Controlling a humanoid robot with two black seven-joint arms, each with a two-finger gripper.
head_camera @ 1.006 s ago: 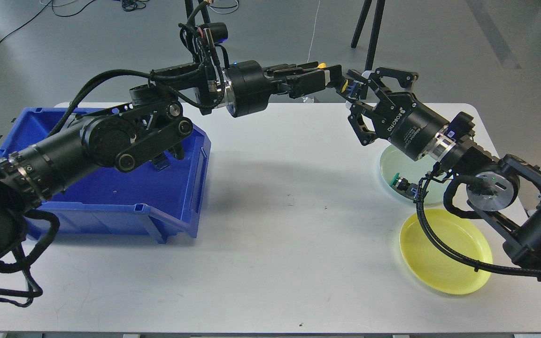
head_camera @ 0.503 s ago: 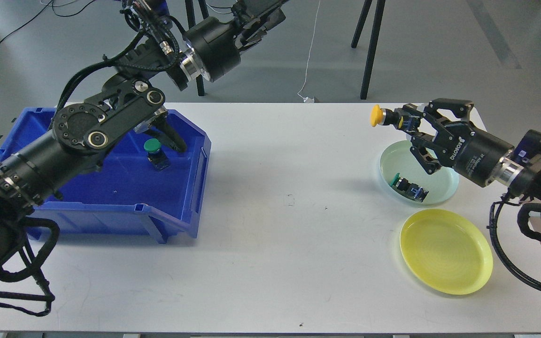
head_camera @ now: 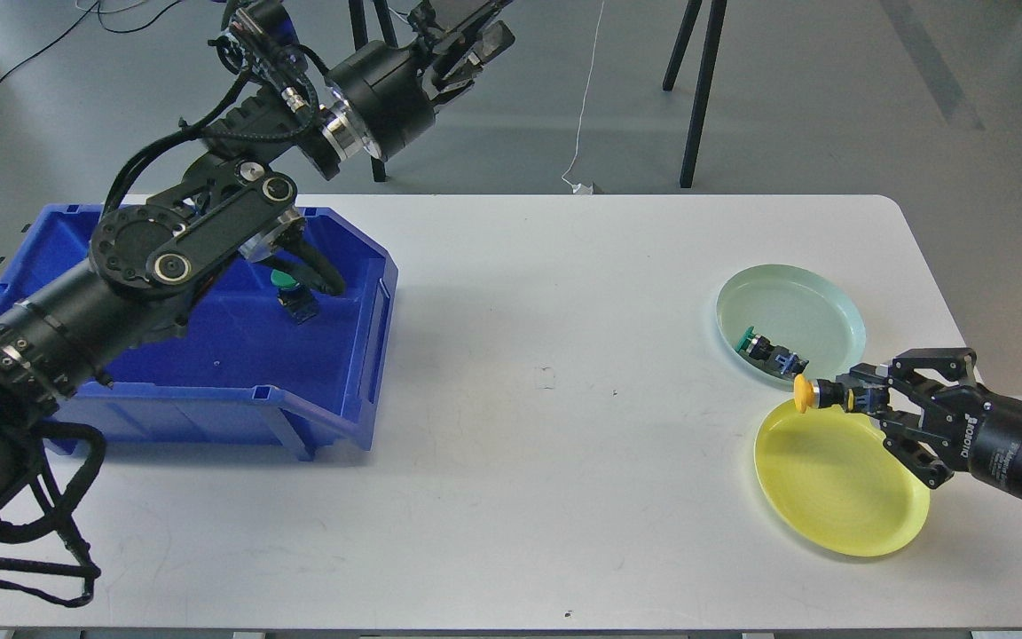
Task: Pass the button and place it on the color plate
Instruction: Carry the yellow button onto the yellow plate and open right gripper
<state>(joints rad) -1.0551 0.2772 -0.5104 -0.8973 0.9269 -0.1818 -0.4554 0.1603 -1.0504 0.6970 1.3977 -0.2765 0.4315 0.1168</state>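
Handoff's done: right end effector (head_camera: pixel 861 397) has dropped from mid-air to the yellow plate (head_camera: pixel 839 497) near the counter's right edge, clamped on the yellow button (head_camera: pixel 804 393). Left end effector (head_camera: pixel 467 27) pulled back, open, empty. Release next, probably.

left gripper (head_camera: pixel 467 22) cut off at top edge

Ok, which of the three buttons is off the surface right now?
The yellow-capped button, held in the right tool over the yellow plate's rim. The green one lies in the blue bin, the other green one in the pale green plate.
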